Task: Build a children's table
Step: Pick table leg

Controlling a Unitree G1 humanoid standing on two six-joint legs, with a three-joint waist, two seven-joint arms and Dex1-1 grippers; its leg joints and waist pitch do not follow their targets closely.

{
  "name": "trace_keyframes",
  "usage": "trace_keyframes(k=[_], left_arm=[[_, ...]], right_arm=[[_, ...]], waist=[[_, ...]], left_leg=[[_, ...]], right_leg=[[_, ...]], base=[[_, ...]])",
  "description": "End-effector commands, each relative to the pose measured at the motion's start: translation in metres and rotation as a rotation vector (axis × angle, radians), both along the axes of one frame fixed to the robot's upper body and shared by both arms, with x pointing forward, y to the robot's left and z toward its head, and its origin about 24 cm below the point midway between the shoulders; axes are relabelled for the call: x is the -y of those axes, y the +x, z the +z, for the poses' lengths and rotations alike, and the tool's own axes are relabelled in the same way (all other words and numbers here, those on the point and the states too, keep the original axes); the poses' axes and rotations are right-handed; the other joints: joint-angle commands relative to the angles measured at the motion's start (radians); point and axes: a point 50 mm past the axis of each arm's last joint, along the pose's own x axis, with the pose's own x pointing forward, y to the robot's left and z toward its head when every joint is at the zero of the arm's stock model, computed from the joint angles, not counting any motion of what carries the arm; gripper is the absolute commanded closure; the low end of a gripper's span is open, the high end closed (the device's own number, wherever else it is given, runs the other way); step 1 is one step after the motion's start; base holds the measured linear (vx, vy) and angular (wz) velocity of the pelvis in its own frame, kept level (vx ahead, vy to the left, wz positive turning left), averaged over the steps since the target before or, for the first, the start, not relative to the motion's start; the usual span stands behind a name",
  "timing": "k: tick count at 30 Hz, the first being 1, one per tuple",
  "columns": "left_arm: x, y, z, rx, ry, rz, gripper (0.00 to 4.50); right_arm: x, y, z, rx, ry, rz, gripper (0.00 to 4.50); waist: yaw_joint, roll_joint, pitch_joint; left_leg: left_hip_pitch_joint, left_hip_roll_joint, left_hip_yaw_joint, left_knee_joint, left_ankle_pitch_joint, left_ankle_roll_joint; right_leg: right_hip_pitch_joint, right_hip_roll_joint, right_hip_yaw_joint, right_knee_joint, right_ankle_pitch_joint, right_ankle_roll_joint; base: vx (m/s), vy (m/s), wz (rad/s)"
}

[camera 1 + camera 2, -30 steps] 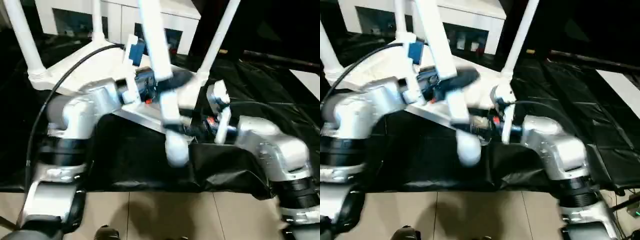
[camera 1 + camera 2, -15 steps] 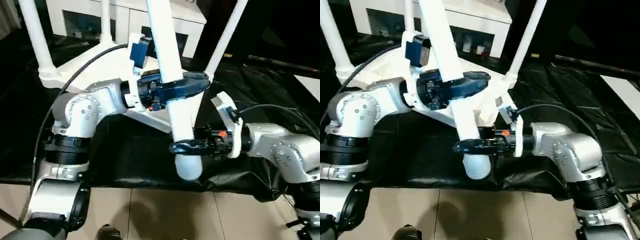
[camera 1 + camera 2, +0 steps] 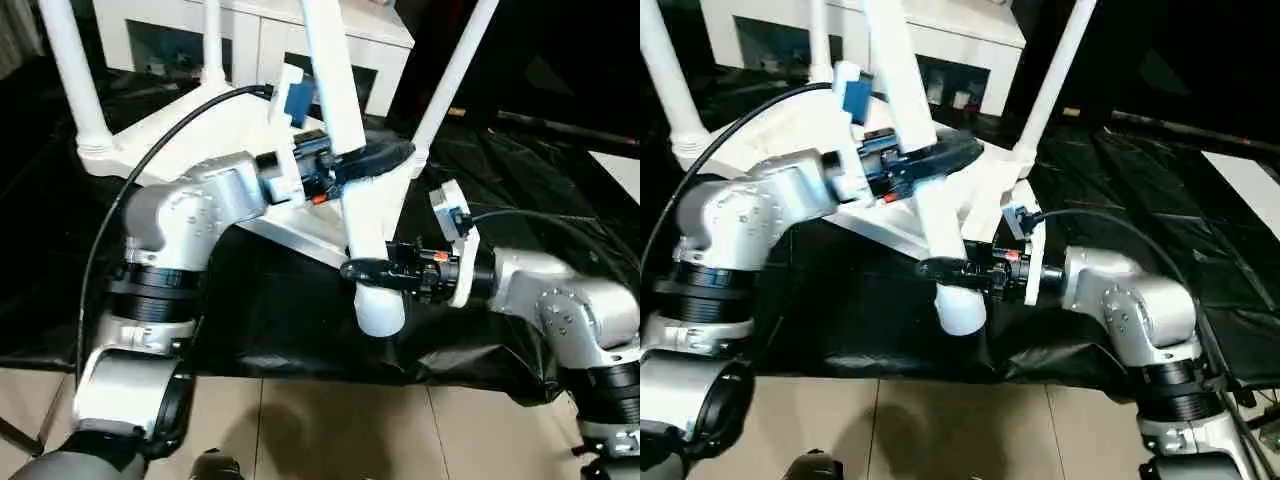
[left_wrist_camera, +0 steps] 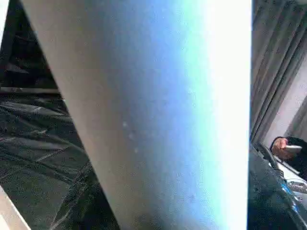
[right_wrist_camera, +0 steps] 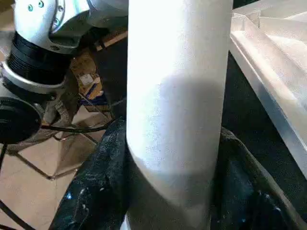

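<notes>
The children's table lies upside down, its white tabletop (image 3: 200, 130) ribbed side up on a black sheet. Three white legs (image 3: 75, 80) (image 3: 210, 40) (image 3: 455, 70) stand in its left, far and right corner sockets. A further white table leg (image 3: 345, 100) hangs steeply tilted in front of the near corner, thick end (image 3: 380, 310) down and clear of the sheet. My right gripper (image 3: 365, 270) is shut on that thick end, one black finger each side. My left gripper (image 3: 375, 158) sits around the same leg higher up. The near corner socket is hidden behind the leg.
A white glass-door cabinet (image 3: 250, 40) stands behind the table. The black sheet (image 3: 260, 320) ends at a front edge above beige floor tiles (image 3: 330, 430). A black cable (image 3: 150, 170) arcs over my left arm. A person (image 4: 288, 148) sits off to one side.
My right gripper has come in and shut on the leg's thick end. My left forearm has since swung right, and the leg's thick end has risen a little.
</notes>
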Motion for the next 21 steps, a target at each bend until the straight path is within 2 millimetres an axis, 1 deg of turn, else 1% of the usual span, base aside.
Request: trace_keyframes(k=[1, 3, 4, 5, 7, 9, 10, 11, 13, 14, 15, 16, 21], left_arm=[[0.0003, 0.0013, -0.0029, 0.001, 0.033, 0.038, 1.95], [-0.0009, 0.0037, -0.0055, -0.021, 0.045, 0.074, 1.95], [-0.0017, 0.0067, -0.007, -0.047, 0.047, 0.126, 1.95], [-0.0017, 0.0067, -0.007, -0.047, 0.047, 0.126, 1.95], [-0.0029, 0.0083, -0.0077, -0.063, 0.048, 0.158, 1.95], [-0.0031, 0.007, -0.0083, -0.078, 0.041, 0.149, 1.95], [-0.0031, 0.0066, -0.0086, -0.08, 0.042, 0.148, 1.95], [-0.003, 0.0065, -0.0089, -0.083, 0.045, 0.148, 2.12], [-0.0027, 0.006, -0.0102, -0.088, 0.052, 0.147, 2.28], [-0.0023, 0.0058, -0.0107, -0.091, 0.052, 0.148, 2.31], [-0.002, 0.0057, -0.0111, -0.09, 0.053, 0.149, 2.34], [-0.0017, 0.0056, -0.0115, -0.088, 0.053, 0.15, 2.38], [-0.0034, 0.0079, -0.01, -0.07, 0.054, 0.179, 2.46]], right_arm=[[0.0052, 0.0003, 0.0075, 0.016, 0.04, 0.0, 2.63], [0.0065, 0.0014, 0.0088, 0.015, 0.052, -0.006, 2.63], [0.0078, 0.0032, 0.0098, 0.013, 0.061, -0.02, 2.63], [0.0078, 0.0032, 0.0098, 0.013, 0.061, -0.02, 2.63], [0.0089, 0.0045, 0.0112, 0.007, 0.074, -0.025, 2.63], [0.0091, 0.0046, 0.0121, 0.001, 0.083, -0.018, 2.63], [0.0091, 0.0046, 0.0123, -0.001, 0.085, -0.017, 2.63], [0.0092, 0.0048, 0.0124, -0.002, 0.086, -0.017, 2.63], [0.0096, 0.0051, 0.0126, -0.006, 0.091, -0.015, 2.63], [0.0099, 0.0054, 0.0128, -0.009, 0.093, -0.014, 2.63], [0.0102, 0.0056, 0.013, -0.012, 0.095, -0.013, 2.63], [0.0106, 0.0059, 0.0131, -0.014, 0.095, -0.013, 2.63], [0.0108, 0.0064, 0.0137, -0.004, 0.083, -0.019, 2.64]], waist=[[0.0, 0.01, -0.086], [-0.001, 0.012, -0.086], [0.0, 0.01, -0.086], [0.0, 0.011, -0.086], [0.002, 0.007, -0.086], [0.002, 0.004, -0.085], [0.002, 0.005, -0.085], [0.001, 0.005, -0.084], [0.001, 0.005, -0.084], [0.001, -0.001, -0.083], [0.002, 0.001, -0.083], [0.0, 0.0, -0.083], [0.0, -0.001, -0.083]], left_leg=[[0.026, 0.01, -0.001, -0.079, -0.244, -0.089], [0.026, 0.01, 0.0, -0.08, -0.242, -0.088], [0.028, 0.011, 0.001, -0.079, -0.247, -0.088], [0.028, 0.012, 0.001, -0.079, -0.249, -0.087], [0.027, 0.01, 0.001, -0.078, -0.245, -0.085], [0.025, 0.009, 0.001, -0.078, -0.232, -0.083], [0.025, 0.009, 0.001, -0.078, -0.231, -0.083], [0.025, 0.009, 0.002, -0.078, -0.236, -0.083], [0.026, 0.009, 0.001, -0.078, -0.238, -0.084], [0.026, 0.009, 0.002, -0.078, -0.239, -0.083], [0.027, 0.01, 0.001, -0.078, -0.24, -0.083], [0.026, 0.01, 0.001, -0.078, -0.242, -0.084], [0.027, 0.01, 0.0, -0.079, -0.264, -0.09]], right_leg=[[0.045, -0.059, 0.032, -0.075, -0.3, -0.116], [0.045, -0.058, 0.032, -0.073, -0.281, -0.125], [0.044, -0.059, 0.032, -0.072, -0.279, -0.128], [0.043, -0.059, 0.032, -0.072, -0.277, -0.131], [0.046, -0.06, 0.032, -0.073, -0.284, -0.13], [0.047, -0.06, 0.032, -0.073, -0.292, -0.124], [0.047, -0.06, 0.032, -0.074, -0.294, -0.121], [0.046, -0.061, 0.032, -0.076, -0.307, -0.117], [0.045, -0.061, 0.032, -0.077, -0.32, -0.113], [0.045, -0.061, 0.031, -0.079, -0.33, -0.11], [0.044, -0.062, 0.031, -0.078, -0.333, -0.11], [0.044, -0.062, 0.031, -0.08, -0.339, -0.107], [0.042, -0.062, 0.03, -0.085, -0.374, -0.088]], base=[[0.0, 0.0, 0.0], [0.0, 0.0, 0.0], [0.0, 0.0, 0.0], [0.0, 0.0, 0.0], [0.0, 0.0, 0.0], [0.0, 0.0, 0.0], [0.0, 0.0, 0.0], [0.0, 0.0, 0.0], [0.0, 0.0, 0.0], [0.0, 0.0, 0.0], [0.0, 0.0, 0.0], [0.0, 0.0, 0.0], [0.0, 0.0, 0.0]])
